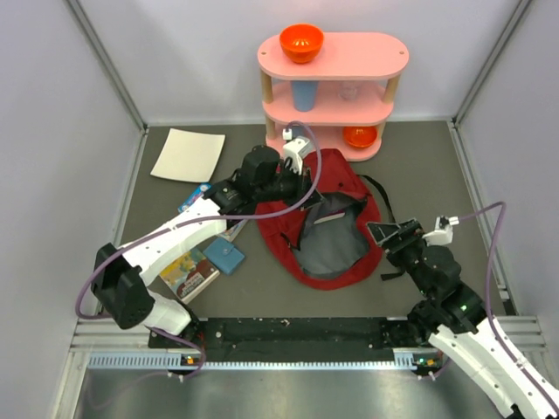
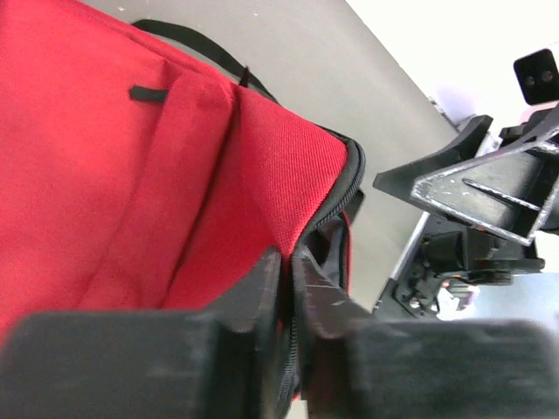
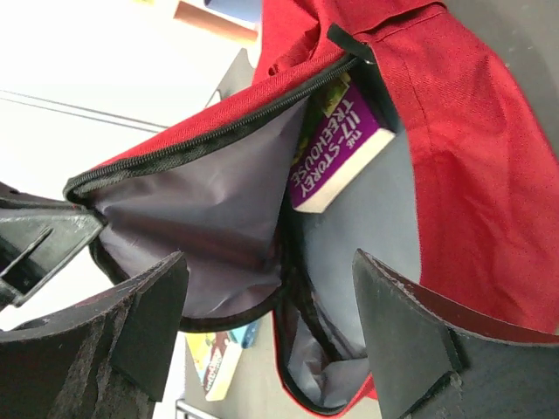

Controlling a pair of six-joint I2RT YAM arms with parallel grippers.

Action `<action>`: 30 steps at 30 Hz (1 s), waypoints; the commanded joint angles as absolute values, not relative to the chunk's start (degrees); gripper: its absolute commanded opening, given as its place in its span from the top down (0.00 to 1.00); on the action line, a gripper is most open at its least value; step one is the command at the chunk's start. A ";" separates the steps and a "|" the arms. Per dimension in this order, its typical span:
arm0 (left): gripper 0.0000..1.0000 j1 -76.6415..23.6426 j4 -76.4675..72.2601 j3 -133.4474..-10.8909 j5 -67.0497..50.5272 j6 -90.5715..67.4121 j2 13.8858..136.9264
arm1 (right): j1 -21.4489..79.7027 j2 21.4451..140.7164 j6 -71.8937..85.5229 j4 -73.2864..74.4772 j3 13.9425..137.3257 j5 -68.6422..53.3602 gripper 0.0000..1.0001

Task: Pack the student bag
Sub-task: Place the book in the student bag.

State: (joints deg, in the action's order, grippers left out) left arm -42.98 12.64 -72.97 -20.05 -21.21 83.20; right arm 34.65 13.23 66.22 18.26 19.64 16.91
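student bag point(image 3: 472, 175) mouth: gapes open, passable | purple book point(image 3: 336, 148): wedged at one end | left hand point(image 2: 286, 262): pinching rim

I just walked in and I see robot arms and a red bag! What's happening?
The robot is packing the bag. Its left gripper is shut on the bag's zipper edge and holds the mouth open. The right gripper is open and empty, facing the mouth. A purple book is already inside. Another book lies on the table left of the bag, not yet packed.
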 commanded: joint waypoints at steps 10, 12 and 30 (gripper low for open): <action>0.04 -42.71 8.43 -57.32 -7.87 -23.03 62.44 | 35.16 30.66 48.09 26.81 44.99 11.00 0.18; 0.01 -42.37 10.36 -55.64 -3.19 -23.20 59.25 | 35.16 33.12 45.19 25.32 47.02 5.49 0.16; 0.01 -24.98 22.94 -46.93 5.28 -29.62 48.59 | 35.68 66.93 36.57 18.81 61.95 -17.75 0.06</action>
State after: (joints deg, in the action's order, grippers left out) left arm -29.95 21.45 -45.91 8.03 -29.06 45.95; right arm 34.83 59.31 41.19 22.28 54.41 -14.28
